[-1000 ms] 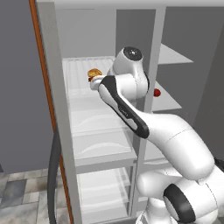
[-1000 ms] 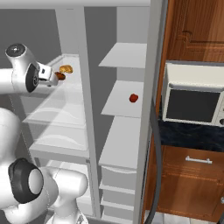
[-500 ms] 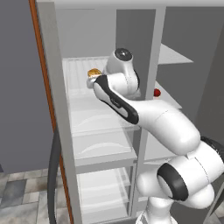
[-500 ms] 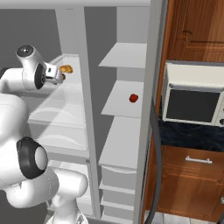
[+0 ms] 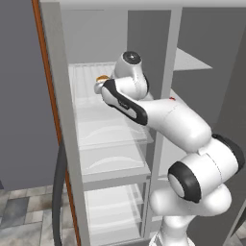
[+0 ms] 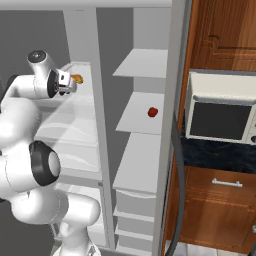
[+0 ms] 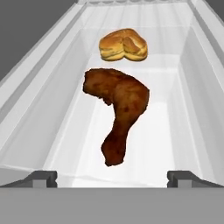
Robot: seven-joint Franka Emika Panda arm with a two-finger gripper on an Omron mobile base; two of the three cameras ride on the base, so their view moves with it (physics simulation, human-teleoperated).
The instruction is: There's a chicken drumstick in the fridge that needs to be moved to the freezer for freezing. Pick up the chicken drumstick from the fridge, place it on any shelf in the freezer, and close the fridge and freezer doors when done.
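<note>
The chicken drumstick [image 7: 118,109] is a dark reddish-brown piece lying on the fridge's clear glass shelf [image 7: 175,131], thick end away from me. In the hand view my gripper [image 7: 113,177] is open just short of its thin end, one fingertip on each side and nothing between them. A golden bun [image 7: 123,45] lies just beyond the drumstick. In the base views the gripper [image 5: 99,87] [image 6: 68,83] reaches into the fridge's upper shelf [image 5: 91,103] beside the bun [image 5: 102,77] [image 6: 77,79]. The freezer's opaque grey shelves [image 6: 137,120] are in the compartment to the right.
A small red fruit [image 6: 153,112] sits on a freezer shelf. The open fridge door [image 5: 19,96] stands at the left, and the divider post [image 6: 97,100] separates the compartments. A microwave [image 6: 222,120] and wooden cabinets [image 6: 220,30] are at the right. White drawers [image 6: 132,205] fill the freezer's bottom.
The arm has swung its elbow forward and right, pushing the hand a little deeper onto the upper fridge shelf. The jaws have stayed open and the food has not moved.
</note>
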